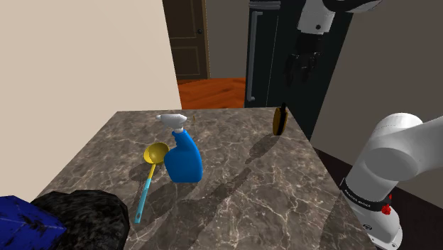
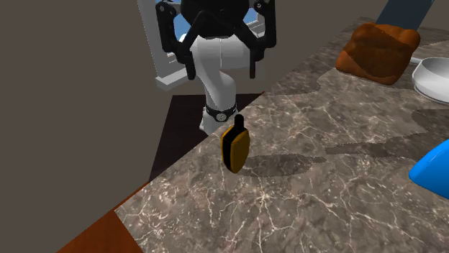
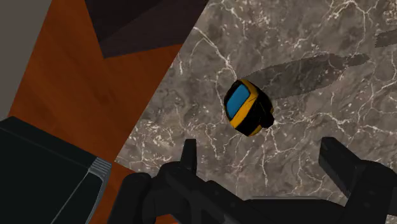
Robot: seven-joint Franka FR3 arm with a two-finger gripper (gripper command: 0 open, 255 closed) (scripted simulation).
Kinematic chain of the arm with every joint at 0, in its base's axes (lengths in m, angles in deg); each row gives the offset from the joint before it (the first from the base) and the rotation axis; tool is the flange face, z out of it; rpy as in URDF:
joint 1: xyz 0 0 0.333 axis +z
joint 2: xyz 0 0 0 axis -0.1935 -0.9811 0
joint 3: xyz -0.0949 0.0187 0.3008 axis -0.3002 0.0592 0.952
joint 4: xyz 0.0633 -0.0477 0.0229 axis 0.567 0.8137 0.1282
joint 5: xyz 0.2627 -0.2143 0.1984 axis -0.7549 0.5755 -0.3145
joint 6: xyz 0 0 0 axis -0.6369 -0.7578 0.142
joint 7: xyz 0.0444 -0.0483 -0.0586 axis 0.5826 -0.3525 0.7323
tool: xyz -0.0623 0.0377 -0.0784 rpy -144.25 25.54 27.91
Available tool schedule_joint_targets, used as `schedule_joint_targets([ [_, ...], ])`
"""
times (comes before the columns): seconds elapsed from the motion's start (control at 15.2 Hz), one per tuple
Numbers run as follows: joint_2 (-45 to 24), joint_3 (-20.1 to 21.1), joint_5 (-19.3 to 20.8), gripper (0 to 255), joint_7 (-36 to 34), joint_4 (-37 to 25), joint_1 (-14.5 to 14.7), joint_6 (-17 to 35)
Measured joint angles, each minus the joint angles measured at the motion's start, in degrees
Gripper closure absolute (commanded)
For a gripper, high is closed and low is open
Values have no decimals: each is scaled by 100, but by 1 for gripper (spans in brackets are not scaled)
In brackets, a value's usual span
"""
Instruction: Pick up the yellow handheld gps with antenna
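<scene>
The yellow-orange and black handheld GPS (image 1: 280, 119) stands upright near the far right edge of the marble table (image 1: 234, 192), its short black antenna pointing up. In the second exterior view the GPS (image 2: 235, 146) sits close to the table's edge. Its blue screen shows on the GPS (image 3: 247, 107) in the wrist view. My gripper (image 1: 304, 62) hangs well above it, apart from it. The gripper (image 2: 221, 63) is open, with nothing between its fingers. In the wrist view the gripper (image 3: 263, 162) has its fingertips (image 3: 189, 156) spread wide, the GPS lying just beyond them.
A blue spray bottle (image 1: 184, 158) and a yellow ladle with a teal handle (image 1: 149, 174) lie mid-table. A black lump (image 1: 81, 213) and a blue object (image 1: 21, 226) sit at the near corner. A brown cushion-like object (image 2: 378, 50) and a white bowl (image 2: 432, 75) sit further along. A dark cabinet (image 1: 263, 50) stands behind.
</scene>
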Motion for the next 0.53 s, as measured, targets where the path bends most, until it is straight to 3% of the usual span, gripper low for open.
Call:
schedule_joint_targets([
  [0.13,159,7,100,0,246,189,123,197],
  [0.46,1458,-353,1142,0,3204,2076,1314,2589],
  [0.53,1617,-431,1273,0,3526,2314,1421,2861],
])
